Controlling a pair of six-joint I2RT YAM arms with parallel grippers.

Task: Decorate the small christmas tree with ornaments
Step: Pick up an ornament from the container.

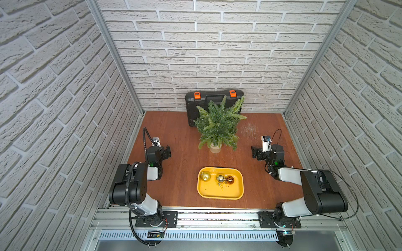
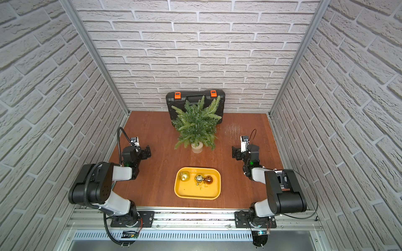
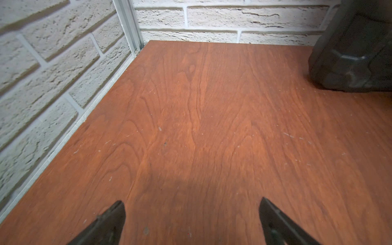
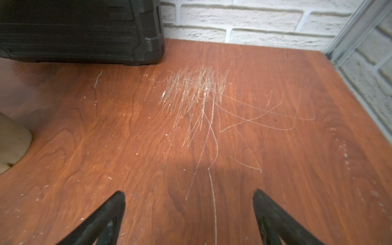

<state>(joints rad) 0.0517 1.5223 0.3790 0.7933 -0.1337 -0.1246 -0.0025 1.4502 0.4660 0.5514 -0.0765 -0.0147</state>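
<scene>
Small christmas tree [image 1: 218, 123] upright on pale base [image 1: 215, 148], mid table [image 1: 180, 134], just in front of black case [image 1: 214, 97] with orange latches [image 1: 197, 95]. Ornaments [image 1: 220, 178], gold, mirror-like and copper, lying in yellow tray [image 1: 219, 197], nearer the arms and apart from tree. Left gripper [image 3: 192, 204] and right gripper [image 4: 188, 195] spread wide, empty, above bare wood on either side of tree.

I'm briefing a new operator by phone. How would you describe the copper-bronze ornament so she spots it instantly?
On the wooden table, find the yellow tray in front of the small christmas tree. Three ornaments sit in a row inside; the copper-bronze ornament is at the end on the robot's right, beside the mirror-like pale gold ornament. It alone is dark reddish-brown; the others are gold-toned.
</scene>
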